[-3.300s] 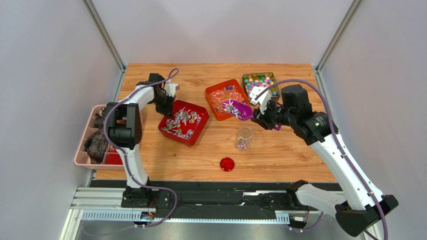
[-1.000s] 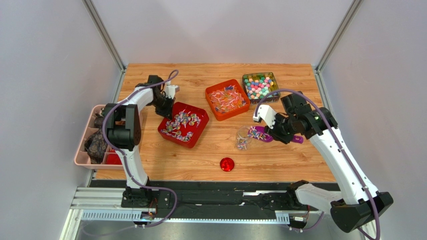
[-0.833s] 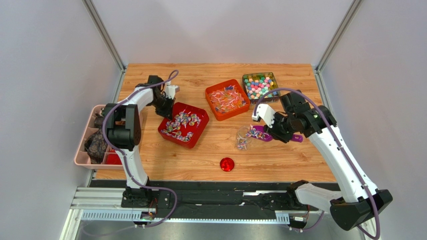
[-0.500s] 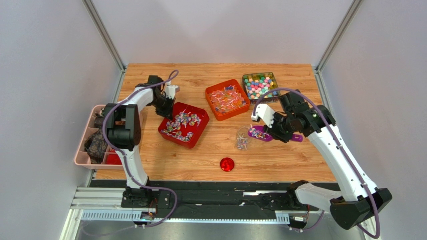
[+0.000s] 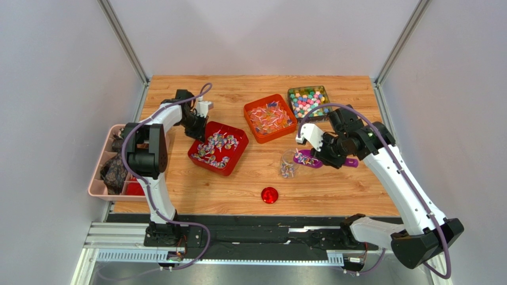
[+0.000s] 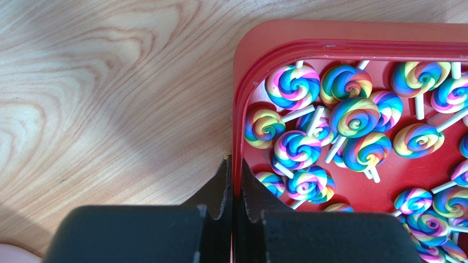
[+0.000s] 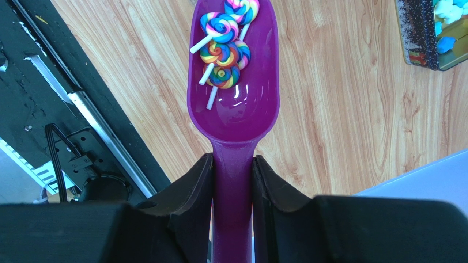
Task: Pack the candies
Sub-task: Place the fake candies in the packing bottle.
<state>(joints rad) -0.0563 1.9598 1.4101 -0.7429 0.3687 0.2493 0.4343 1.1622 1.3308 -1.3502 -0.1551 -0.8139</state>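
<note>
Swirl lollipop candies fill a red tray at centre left. My left gripper is shut on that tray's wall, one finger outside and one inside. My right gripper is shut on the handle of a purple scoop. A few lollipops lie towards the scoop's front end. The scoop's tip reaches over the mouth of a small clear jar, which holds some candies.
An orange tray of wrapped candies and a green tray of coloured balls stand at the back. A round red lid lies near the front edge. A pink bin hangs off the table's left side.
My right arm brought the loaded scoop down from beside the orange tray and has edged it left, its tip now over the jar. The left arm has not moved.
</note>
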